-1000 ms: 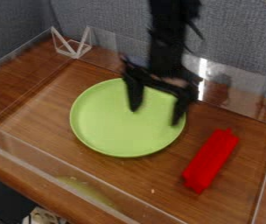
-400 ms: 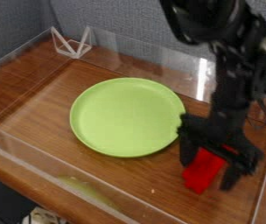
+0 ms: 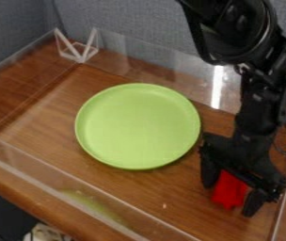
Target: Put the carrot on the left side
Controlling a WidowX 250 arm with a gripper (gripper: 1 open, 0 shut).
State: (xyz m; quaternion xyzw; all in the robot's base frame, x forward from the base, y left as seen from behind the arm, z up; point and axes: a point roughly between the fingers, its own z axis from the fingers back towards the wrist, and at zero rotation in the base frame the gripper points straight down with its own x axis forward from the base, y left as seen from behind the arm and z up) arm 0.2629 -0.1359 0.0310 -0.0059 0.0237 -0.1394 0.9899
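Observation:
The carrot [image 3: 230,191] is a bright red blocky stick lying on the wooden table at the right, near the front edge. Only its near end shows between the black fingers. My gripper [image 3: 243,187] has come straight down over it and stands open, one finger [image 3: 211,170] to the left of the carrot and the other to its right. The fingers straddle the carrot; I cannot tell whether they touch it. The black arm rises from there to the top right and hides the rest of the carrot.
A round lime-green plate [image 3: 135,125] lies in the middle of the table, just left of the gripper. Clear plastic walls [image 3: 57,193] ring the table. A small white wire stand [image 3: 74,44] sits at the back left corner.
The gripper moved from above the plate's right rim to the right and down, and now straddles the carrot. Its jaws stayed open. The carrot has shifted a little to the right; the plate has not moved.

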